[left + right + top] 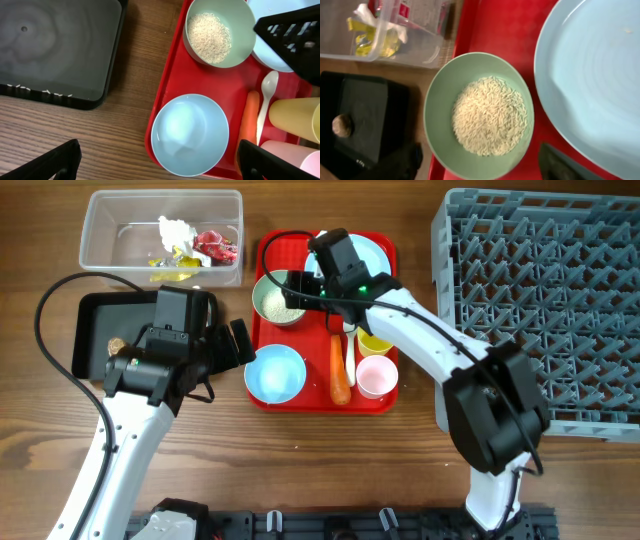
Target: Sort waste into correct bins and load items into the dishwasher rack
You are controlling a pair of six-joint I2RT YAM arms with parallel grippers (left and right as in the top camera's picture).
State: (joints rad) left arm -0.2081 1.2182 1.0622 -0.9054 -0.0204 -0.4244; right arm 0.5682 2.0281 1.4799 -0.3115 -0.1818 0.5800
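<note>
Presently both right gripper (480, 161) and left gripper (157, 150) gape empty; right hangs over rice bowl (437, 115), frame centre. Next, seemingly: grip rim, empty into black tray (365, 105).

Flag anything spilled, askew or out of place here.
A few loose rice grains lie scattered along one edge of the black tray. An orange carrot, waste, lies on the red tray beside the white spoon. Nothing looks damaged.

My left arm (112, 450) white-shelled with black wrist block, left of the red tray (318, 385), looped black cable (45, 310), right arm (420, 330) white, bulky black joints, green light (365, 280), matte black left fingers (50, 162).
</note>
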